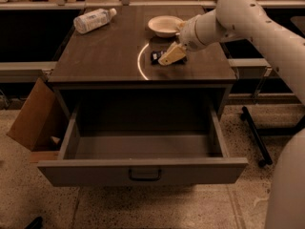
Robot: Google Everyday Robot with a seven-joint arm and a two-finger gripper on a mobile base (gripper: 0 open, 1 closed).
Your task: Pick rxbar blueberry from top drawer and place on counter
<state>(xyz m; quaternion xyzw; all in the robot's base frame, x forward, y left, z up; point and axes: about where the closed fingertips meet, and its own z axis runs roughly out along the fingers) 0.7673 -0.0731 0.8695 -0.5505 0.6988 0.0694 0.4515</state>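
So the rxbar blueberry [155,57] is lying flat on the counter [109,51], right beside the curved light reflection [141,63] and just in front of the white bowl [164,25]. The gripper [167,57] is right down on top of it, covering the right part of the wrapper, but the claw is open and has let go of the bar. The top drawer [143,170] hangs wide open below with nothing showing in the part I can see.

My read: the pick part is done and I'm at the tail of the place step. The next move calls for lifting straight up so I don't drag the bar along or nudge the bowl behind it. The clear bottle [94,20] at the far left corner and the cardboard box [31,116] down by the cabinet are well out of the way, so no worries there
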